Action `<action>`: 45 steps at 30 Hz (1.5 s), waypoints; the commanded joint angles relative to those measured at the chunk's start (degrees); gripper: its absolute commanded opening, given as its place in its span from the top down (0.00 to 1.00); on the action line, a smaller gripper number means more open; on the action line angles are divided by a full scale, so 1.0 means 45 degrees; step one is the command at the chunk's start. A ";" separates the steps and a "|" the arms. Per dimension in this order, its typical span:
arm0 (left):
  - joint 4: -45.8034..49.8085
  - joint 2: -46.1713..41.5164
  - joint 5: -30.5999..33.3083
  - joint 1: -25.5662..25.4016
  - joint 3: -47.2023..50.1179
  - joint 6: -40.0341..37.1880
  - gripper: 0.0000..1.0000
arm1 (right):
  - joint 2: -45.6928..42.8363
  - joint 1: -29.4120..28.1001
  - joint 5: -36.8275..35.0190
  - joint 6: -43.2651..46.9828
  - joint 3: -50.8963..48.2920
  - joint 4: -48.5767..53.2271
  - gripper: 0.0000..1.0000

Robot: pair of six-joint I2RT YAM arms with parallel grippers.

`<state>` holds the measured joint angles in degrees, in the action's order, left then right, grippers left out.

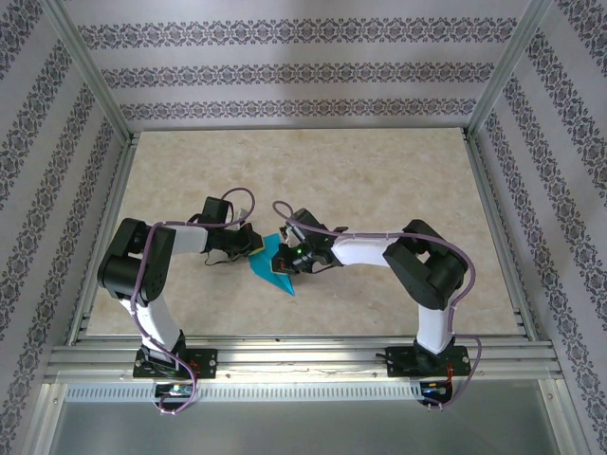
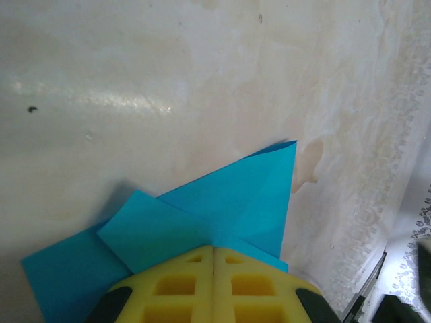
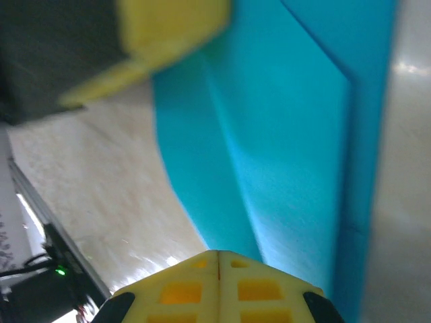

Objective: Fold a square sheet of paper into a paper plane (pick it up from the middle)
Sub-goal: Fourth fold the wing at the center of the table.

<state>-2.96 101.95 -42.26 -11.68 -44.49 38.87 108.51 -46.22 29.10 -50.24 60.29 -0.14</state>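
The teal-blue sheet of paper (image 1: 275, 266) is folded into a pointed shape with overlapping flaps and sits mid-table between the two arms. My left gripper (image 1: 255, 243) is shut on its left edge. In the left wrist view the flaps (image 2: 229, 195) meet right at the closed yellow tips of the left gripper (image 2: 214, 247), and the paper casts a shadow on the table. My right gripper (image 1: 287, 258) is shut on the opposite side. In the right wrist view the creased paper (image 3: 283, 134) curves up from the tips of the right gripper (image 3: 218, 252), with the left gripper's yellow finger (image 3: 168, 27) above it.
The beige marbled table (image 1: 379, 180) is ringed by aluminium rails (image 1: 303, 358) and patterned walls (image 1: 285, 66). A pale stain (image 2: 306, 158) lies on the table just beyond the paper's corner.
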 commanded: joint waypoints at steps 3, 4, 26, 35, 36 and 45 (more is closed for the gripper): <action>0.0759 0.0137 0.0524 -0.0052 0.0119 -0.0607 0.97 | 0.1502 0.0126 -0.0251 -0.0455 0.1778 0.0345 1.00; 0.0835 0.0127 0.0571 -0.0041 0.0081 -0.0649 0.97 | 0.1751 0.0152 -0.0369 -0.0468 0.1981 0.0495 1.00; 0.1369 0.0370 0.1394 -0.0010 0.0063 -0.0865 1.00 | -0.1052 -0.0115 -0.0031 -0.0193 -0.3195 0.0021 0.94; 0.1273 0.0429 0.1452 -0.0021 0.0160 -0.0808 1.00 | -0.2247 -0.0333 -0.0003 -0.0221 -0.5601 -0.0533 0.94; 0.1262 0.0440 0.1461 -0.0020 0.0164 -0.0778 1.00 | -0.2338 -0.0335 -0.0030 -0.0155 -0.5670 -0.0368 0.94; 0.1169 0.0377 0.1364 -0.0021 0.0277 -0.0729 1.00 | -0.4297 -0.0356 -0.0776 0.0109 -0.5801 0.0516 0.94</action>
<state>-1.74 101.93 -42.44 -11.92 -44.64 36.80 91.88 -47.16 27.79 -50.96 35.07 -4.45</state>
